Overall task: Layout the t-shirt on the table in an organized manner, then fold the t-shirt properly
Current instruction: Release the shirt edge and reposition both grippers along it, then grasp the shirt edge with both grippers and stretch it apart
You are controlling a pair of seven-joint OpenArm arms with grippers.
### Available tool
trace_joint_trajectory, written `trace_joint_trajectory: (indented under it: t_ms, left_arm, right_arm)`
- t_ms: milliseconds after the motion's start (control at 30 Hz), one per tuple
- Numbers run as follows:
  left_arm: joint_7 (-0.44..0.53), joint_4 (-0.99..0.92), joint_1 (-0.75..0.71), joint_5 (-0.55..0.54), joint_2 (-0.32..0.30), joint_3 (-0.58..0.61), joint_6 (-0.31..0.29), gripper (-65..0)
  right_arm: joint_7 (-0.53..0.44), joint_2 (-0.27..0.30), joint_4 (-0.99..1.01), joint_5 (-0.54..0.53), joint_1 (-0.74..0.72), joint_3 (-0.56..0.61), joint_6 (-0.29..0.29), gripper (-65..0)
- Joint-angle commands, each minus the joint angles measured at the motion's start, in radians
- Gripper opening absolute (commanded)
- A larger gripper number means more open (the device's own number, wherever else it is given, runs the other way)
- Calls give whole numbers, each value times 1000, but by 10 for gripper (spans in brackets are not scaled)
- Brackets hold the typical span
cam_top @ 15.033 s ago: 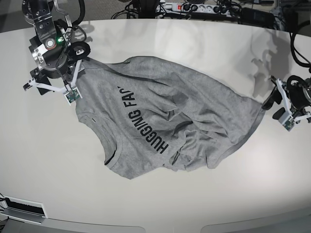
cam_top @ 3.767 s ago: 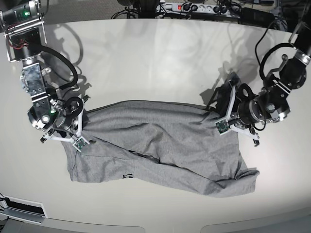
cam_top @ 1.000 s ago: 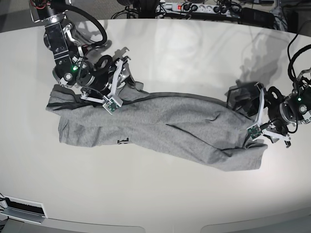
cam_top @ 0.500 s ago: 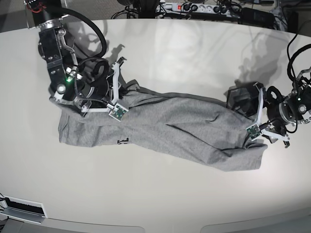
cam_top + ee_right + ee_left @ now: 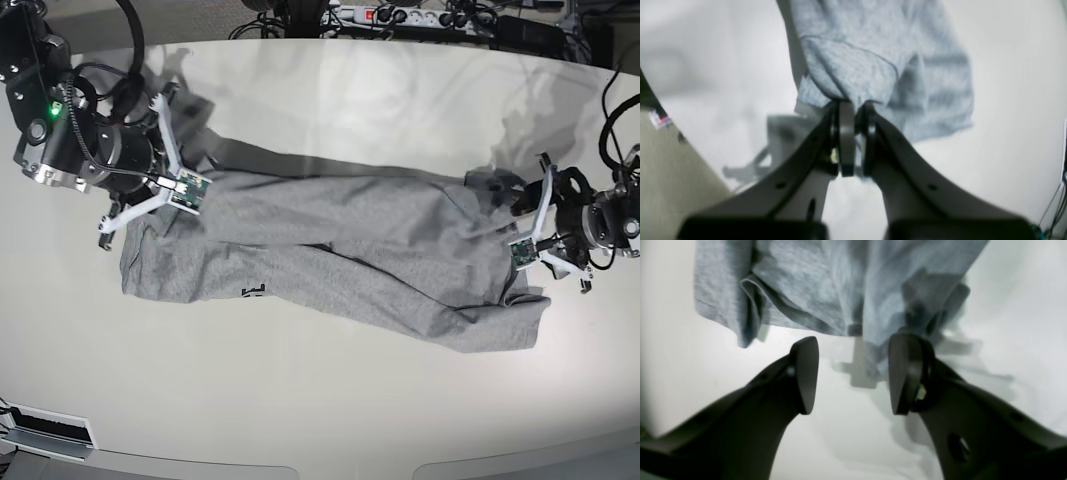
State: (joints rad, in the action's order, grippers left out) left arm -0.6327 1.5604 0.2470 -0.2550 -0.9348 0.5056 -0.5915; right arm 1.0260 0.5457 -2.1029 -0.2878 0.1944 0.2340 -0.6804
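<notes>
Now dragging the shirt (image 5: 330,255) corner farther toward the far-left part of the desk (image 5: 330,100) than half a second ago, with the right end effector (image 5: 850,108) pinched narrow on a bunched fold of grey cloth. Stretching the shirt in a long band across the middle of the desk, folded over itself, only a scrap of black print (image 5: 252,291) peeking out near the lower left edge. Hovering with the left end effector (image 5: 853,350) spread wide just off the shirt's opposite end, holding nothing, fingers (image 5: 805,373) apart above bare desk and hem. Lying wrinkled, with a sleeve flap (image 5: 500,320) spilling toward the near side at the right end.
</notes>
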Motion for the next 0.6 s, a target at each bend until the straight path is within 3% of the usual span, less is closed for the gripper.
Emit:
trace_joint_trajectory:
  t_ms: [0,100,233,400,567]
  left_arm:
    - [2,10,19,-8,-34,-10,-13,-308]
    - [-13,11,19,-59,-71,-10,-100,-308]
    - [-32,17,19,-150,-119,-10,-107,-308]
    - [-44,37,19,-241,-149,-10,-107,-308]
    - [-111,125,-7,-349,-148,-10,-107,-312]
  right_arm:
    - [8,26,-21,-3,-3,-6,18,-650]
    - [57,72,-21,-4,26,-6,50,-650]
    - [64,119,-21,6,64,-6,85,-650]
    - [51,119,-23,14,63,-6,230,-650]
    - [29,114,-23,-22,63,-6,218,-650]
